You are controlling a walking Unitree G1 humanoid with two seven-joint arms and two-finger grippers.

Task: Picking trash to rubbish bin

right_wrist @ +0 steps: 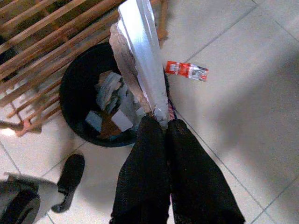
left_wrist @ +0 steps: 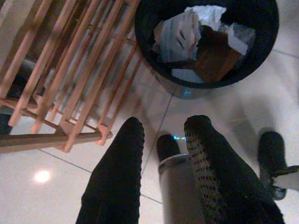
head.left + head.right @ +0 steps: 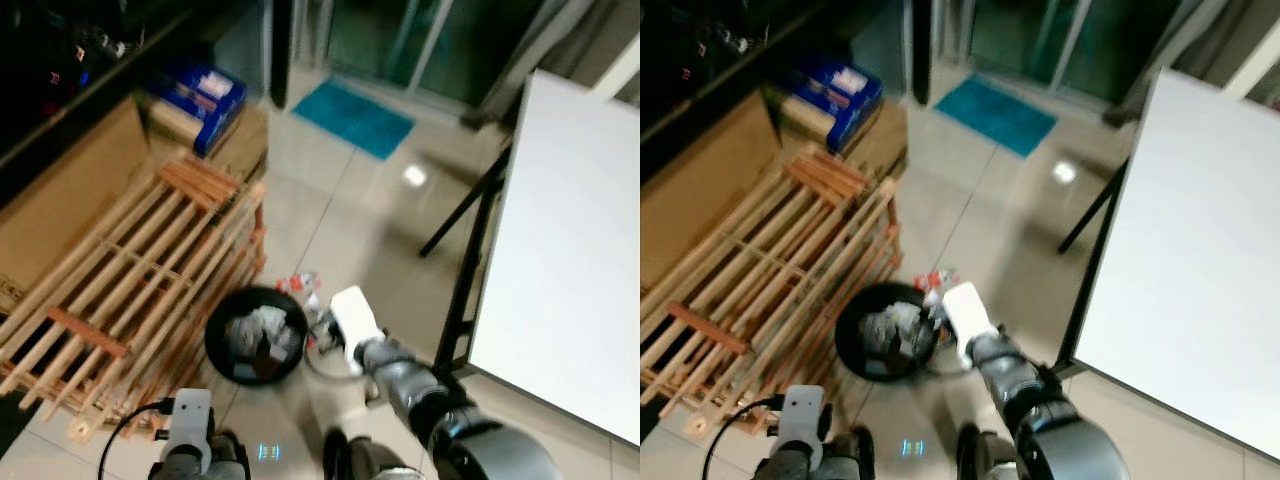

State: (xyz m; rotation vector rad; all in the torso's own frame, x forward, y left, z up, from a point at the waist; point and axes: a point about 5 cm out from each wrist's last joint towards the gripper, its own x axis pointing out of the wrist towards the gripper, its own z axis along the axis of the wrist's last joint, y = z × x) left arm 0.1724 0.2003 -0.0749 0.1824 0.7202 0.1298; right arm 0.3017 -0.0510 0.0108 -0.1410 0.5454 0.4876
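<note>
A round black bin (image 3: pixel 216 322) stands on the tiled floor beside a wooden rack, holding crumpled paper and a brown scrap. My right gripper (image 1: pixel 159 122) is shut on a long silver wrapper (image 1: pixel 140 51), which hangs over the bin's (image 1: pixel 74 88) right rim. A small red wrapper (image 1: pixel 186 70) lies on the tiles just past the bin, also seen as a red wrapper (image 3: pixel 297 284) from the head. My left gripper (image 2: pixel 161 133) is open and holds nothing, low and short of the bin (image 2: pixel 266 42).
A slatted wooden rack (image 3: pixel 130 270) leans on the left, touching the bin. A large white-topped table with black legs (image 3: pixel 470 280) blocks the right. A blue mat (image 3: pixel 352 117) lies by the glass door, and cardboard and blue packs (image 3: pixel 205 95) sit at the back left.
</note>
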